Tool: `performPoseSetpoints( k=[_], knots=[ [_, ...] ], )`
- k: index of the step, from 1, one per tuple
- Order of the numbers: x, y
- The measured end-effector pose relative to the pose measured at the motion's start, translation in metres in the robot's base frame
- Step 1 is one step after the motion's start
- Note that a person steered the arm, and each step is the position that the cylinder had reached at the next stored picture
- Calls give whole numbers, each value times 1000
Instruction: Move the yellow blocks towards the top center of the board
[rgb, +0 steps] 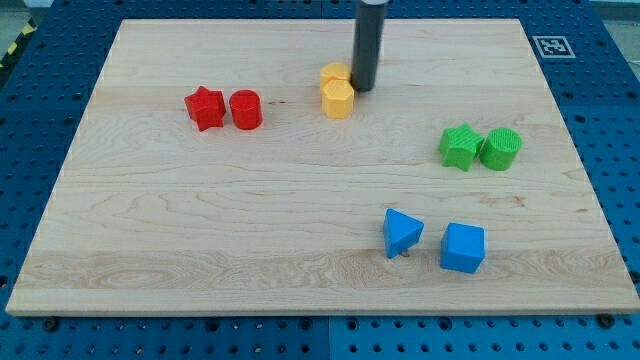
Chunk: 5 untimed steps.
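Two yellow blocks stand touching near the view's top centre: a rear yellow block (334, 74), shape unclear, and a front yellow hexagonal block (339, 99). My tip (364, 88) is the lower end of a dark rod that comes down from the view's top edge. It stands just to the right of the two yellow blocks, very close to them; I cannot tell whether it touches them.
A red star (204, 107) and a red cylinder (246, 109) sit left of centre. A green star-like block (460, 146) and a green cylinder (501, 148) sit at the right. A blue triangular block (402, 232) and a blue cube (463, 248) sit at the lower right. The wooden board (200, 220) lies on a blue perforated table.
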<state>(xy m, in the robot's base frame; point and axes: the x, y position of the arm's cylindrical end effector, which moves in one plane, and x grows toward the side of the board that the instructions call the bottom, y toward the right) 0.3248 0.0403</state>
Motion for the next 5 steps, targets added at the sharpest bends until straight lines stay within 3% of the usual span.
performPoseSetpoints(
  k=[3, 4, 5],
  knots=[
    [1, 1],
    [11, 33],
    [38, 17]
  ],
)
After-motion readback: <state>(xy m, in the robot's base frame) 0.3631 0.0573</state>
